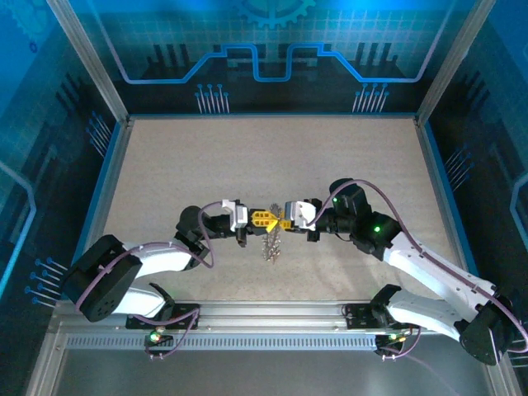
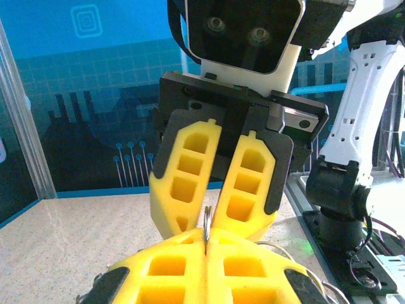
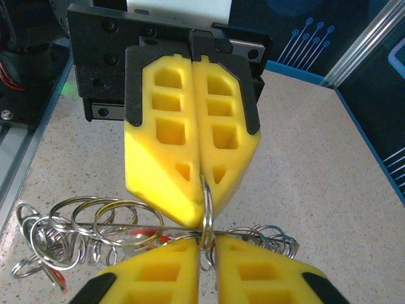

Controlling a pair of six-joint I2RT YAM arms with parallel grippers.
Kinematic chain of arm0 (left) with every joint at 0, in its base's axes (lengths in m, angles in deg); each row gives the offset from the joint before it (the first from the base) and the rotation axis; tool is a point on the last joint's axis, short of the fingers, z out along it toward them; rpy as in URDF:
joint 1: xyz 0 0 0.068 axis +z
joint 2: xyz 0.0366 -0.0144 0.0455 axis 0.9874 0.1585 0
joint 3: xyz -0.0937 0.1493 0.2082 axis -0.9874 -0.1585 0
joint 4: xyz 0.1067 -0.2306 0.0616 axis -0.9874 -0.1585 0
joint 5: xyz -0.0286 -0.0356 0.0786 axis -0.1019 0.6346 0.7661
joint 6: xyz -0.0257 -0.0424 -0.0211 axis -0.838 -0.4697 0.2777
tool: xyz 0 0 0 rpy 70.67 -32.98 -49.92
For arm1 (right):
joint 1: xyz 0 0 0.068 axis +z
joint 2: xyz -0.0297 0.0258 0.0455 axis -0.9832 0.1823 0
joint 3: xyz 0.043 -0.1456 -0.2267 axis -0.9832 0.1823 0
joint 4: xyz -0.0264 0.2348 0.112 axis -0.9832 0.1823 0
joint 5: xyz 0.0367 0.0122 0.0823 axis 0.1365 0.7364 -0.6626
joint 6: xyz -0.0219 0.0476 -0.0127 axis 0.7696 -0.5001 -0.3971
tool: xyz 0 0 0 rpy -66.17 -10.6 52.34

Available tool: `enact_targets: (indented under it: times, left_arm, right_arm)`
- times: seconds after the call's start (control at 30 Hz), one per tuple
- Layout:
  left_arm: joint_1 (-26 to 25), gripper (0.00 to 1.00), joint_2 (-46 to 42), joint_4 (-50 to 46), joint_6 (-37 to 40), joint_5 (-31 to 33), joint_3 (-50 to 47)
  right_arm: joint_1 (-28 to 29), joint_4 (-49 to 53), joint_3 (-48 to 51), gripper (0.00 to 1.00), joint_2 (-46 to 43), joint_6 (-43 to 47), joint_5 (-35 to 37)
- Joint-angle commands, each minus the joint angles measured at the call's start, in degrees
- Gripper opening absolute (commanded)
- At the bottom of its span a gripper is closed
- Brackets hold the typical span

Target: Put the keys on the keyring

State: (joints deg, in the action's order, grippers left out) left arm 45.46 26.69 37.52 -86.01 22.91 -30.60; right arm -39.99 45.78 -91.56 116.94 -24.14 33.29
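Though gripped, keyring (image 3: pixel 205 206) largely hidden.

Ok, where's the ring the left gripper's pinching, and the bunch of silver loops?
Pinched ring (image 3: pixel 206 202), right wrist view, its thin upright edge.
Silver loops (image 3: pixel 88 231), right wrist view, middle of the bunch.

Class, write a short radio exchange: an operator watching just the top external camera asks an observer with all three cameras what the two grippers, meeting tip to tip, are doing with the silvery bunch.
Operator: From above, the left gripper and right gripper meet tip to tip. Is anything between them?
Observer: Yes. The left wrist camera shows a thin ring, edge-on, pinched in the left gripper's jaws.
Operator: And the silvery keyring bunch, any key on it?
Observer: The right wrist camera shows a red piece among its linked wire loops, too hidden to call a key.
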Motion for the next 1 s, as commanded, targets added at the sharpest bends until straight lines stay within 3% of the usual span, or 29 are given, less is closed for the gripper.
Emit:
enact_targets:
  times: [0.0, 0.1, 0.4, 0.67, 0.8, 0.97]
  left_arm:
    - [-1.23, 0.0, 0.99, 3.01, -0.51, -1.2, 2.22]
    - [-1.4, 0.0, 1.46, 3.02, -0.42, -1.17, 2.57]
    - [-1.55, 0.0, 1.42, 3.02, 0.1, -0.42, 2.55]
    - [-1.58, 0.0, 0.91, 3.01, 0.49, -0.38, 2.29]
    - [-1.58, 0.0, 0.55, 3.01, 0.46, -0.34, 2.08]
    - [-1.51, 0.0, 0.28, 3.01, 0.12, -0.38, 1.97]
  right_arm:
    - [-0.05, -2.78, -0.69, 0.11, 0.48, -1.43, -2.7]
    - [0.1, -4.42, -0.06, 0.11, 0.67, -2.13, -2.06]
    - [-0.28, -6.91, 3.32, 0.24, -2.05, -3.53, 1.0]
    - [-1.89, -9.51, 7.17, 0.2, -5.83, -6.89, 0.52]
    - [-1.98, -10.67, 8.92, 0.39, -6.25, -9.04, 0.25]
    - [-3.01, -11.34, 10.9, 0.38, -7.05, -11.09, -1.33]
